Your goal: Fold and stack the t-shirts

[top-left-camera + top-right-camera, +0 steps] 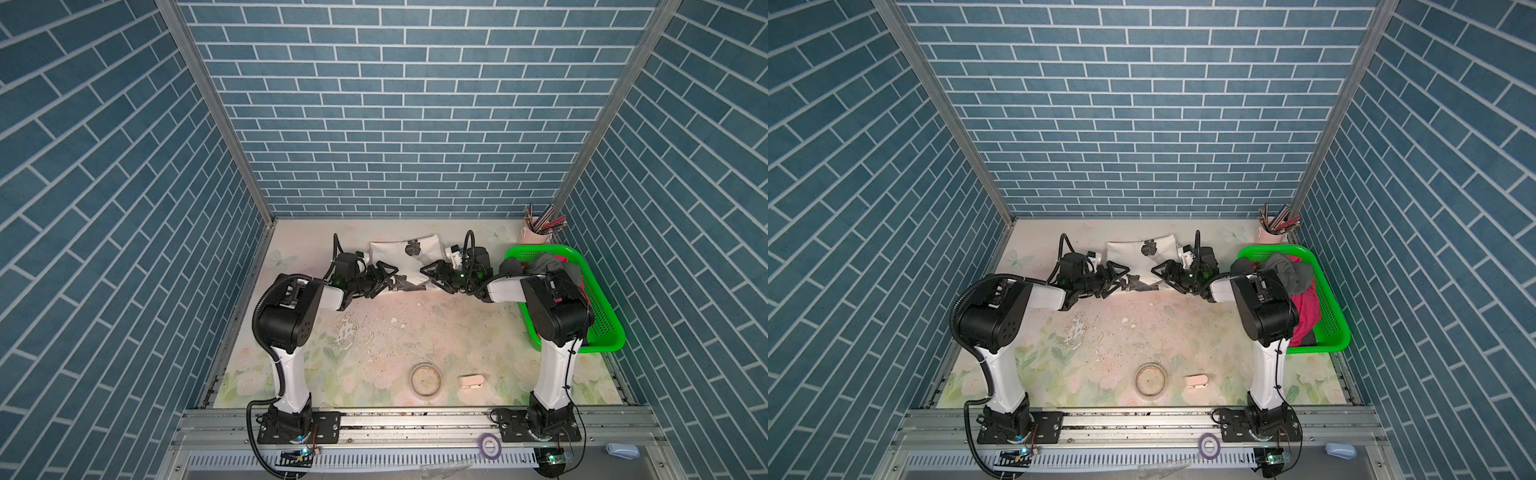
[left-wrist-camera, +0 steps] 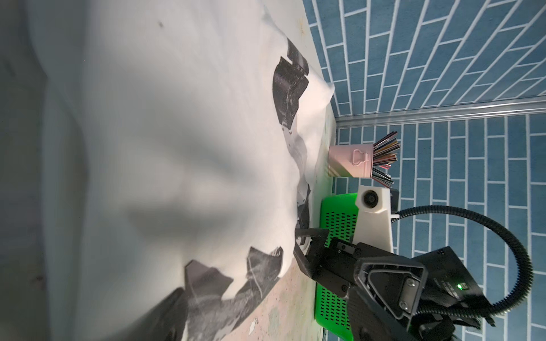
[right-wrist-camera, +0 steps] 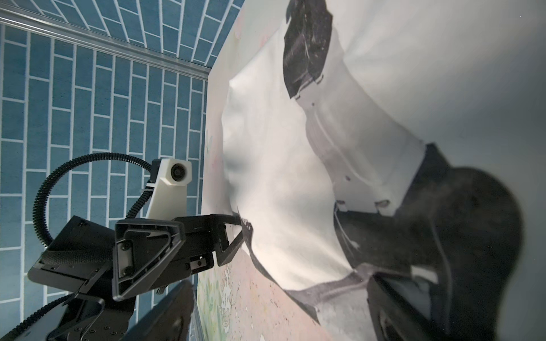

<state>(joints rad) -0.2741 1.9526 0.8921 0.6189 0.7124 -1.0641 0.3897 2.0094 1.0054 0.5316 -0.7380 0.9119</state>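
So the soft cream-white t-shirt with black printed figures is lying on the floral-print table just beside the bright green plastic mesh basket, off the basket's far corner. It looks like it's already folded in to a squarish shape. Both hands are released, jaws spread wide, nothing pinched yet. The right hand sits at the shirt's near corner on the basket side, and the left hand is at the near corner on the side away from the basket. My guess is the next bit is grabbing that near edge and flipping it over. To do it well I'd slide one finger of each hand under the hem so every layer gets caught, then close both together. After that, lift evenly and keep the edge taut so it doesn't sag in the middle, and lay it down rather than dragging it. The crumpled dark grey and magenta t-shirts are heaped in the basket, so watch the right arm doesn't snag them.
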